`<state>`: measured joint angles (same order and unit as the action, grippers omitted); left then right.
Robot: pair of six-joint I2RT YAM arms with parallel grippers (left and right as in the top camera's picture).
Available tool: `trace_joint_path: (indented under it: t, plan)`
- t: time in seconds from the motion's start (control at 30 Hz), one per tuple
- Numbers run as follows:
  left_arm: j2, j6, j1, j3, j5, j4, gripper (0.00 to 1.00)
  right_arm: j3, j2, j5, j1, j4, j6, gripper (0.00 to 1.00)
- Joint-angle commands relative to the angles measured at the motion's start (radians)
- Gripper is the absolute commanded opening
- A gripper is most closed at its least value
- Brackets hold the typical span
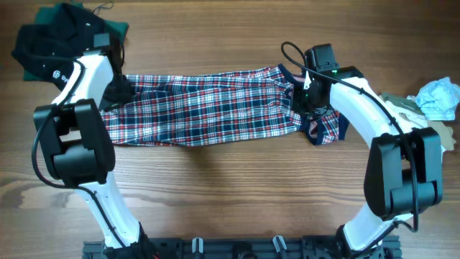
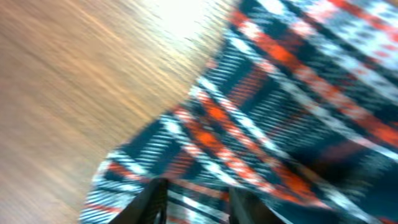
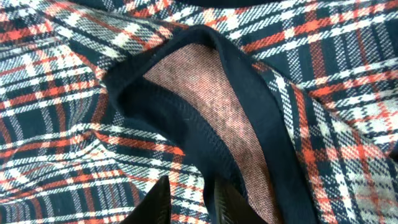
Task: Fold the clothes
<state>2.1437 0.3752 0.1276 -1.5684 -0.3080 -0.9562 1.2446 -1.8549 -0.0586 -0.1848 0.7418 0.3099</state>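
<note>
The long red, navy and white plaid cloth (image 1: 208, 108) lies stretched across the middle of the table. My left gripper (image 1: 118, 92) is at its far-left corner. In the blurred left wrist view the fingers (image 2: 196, 205) straddle the plaid cloth (image 2: 280, 93) near its corner and are opening. My right gripper (image 1: 310, 101) is at the right end by the navy waistband. In the right wrist view the fingers (image 3: 189, 202) are part open over the plaid cloth (image 3: 62, 124) beside the open waistband (image 3: 249, 93) with its pinkish inside.
A pile of dark garments (image 1: 47, 39) with a green piece (image 1: 118, 29) lies at the back left. A light blue cloth (image 1: 438, 97) and a beige one (image 1: 402, 108) lie at the right edge. Bare wood table (image 1: 230, 194) lies in front of the plaid cloth.
</note>
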Motion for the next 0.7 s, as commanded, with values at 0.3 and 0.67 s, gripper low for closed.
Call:
trace_joint_path:
  t: [0.3,0.67]
  plan:
    - [-0.135,0.139,0.014,-0.010,-0.146,-0.071,0.66,0.017,-0.021,0.026,-0.004,0.007,0.077,0.85]
    - [-0.430,0.123,-0.064,-0.004,0.331,-0.174,0.83,0.151,0.050,0.107,-0.004,0.151,0.183,1.00]
